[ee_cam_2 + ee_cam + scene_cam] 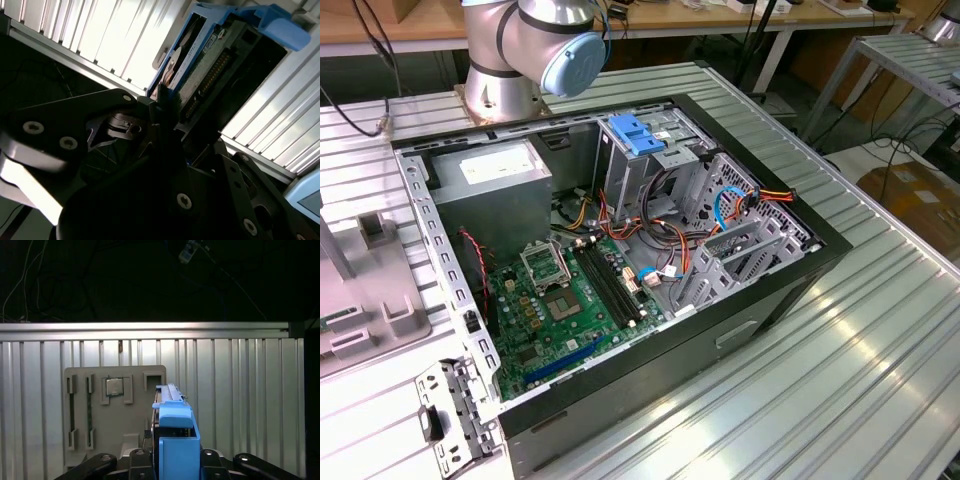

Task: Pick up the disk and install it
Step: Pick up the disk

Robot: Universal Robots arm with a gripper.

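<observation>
The disk stands on edge between my gripper's two black fingers, its blue plastic rail facing the first wrist view. In the second wrist view the disk shows its dark connector side and part of its label, framed by blue rails, and a black fingertip presses on its edge. The gripper is shut on the disk and holds it above the ribbed metal table. In the exterior view the open computer case lies on its side, with a metal drive cage at its far end.
A bare blue bracket sits on top of the drive cage. The grey power supply fills the case's far corner on the exterior view's left. A grey parts fixture holding a chip lies on the table below the disk. The arm's base stands behind the case.
</observation>
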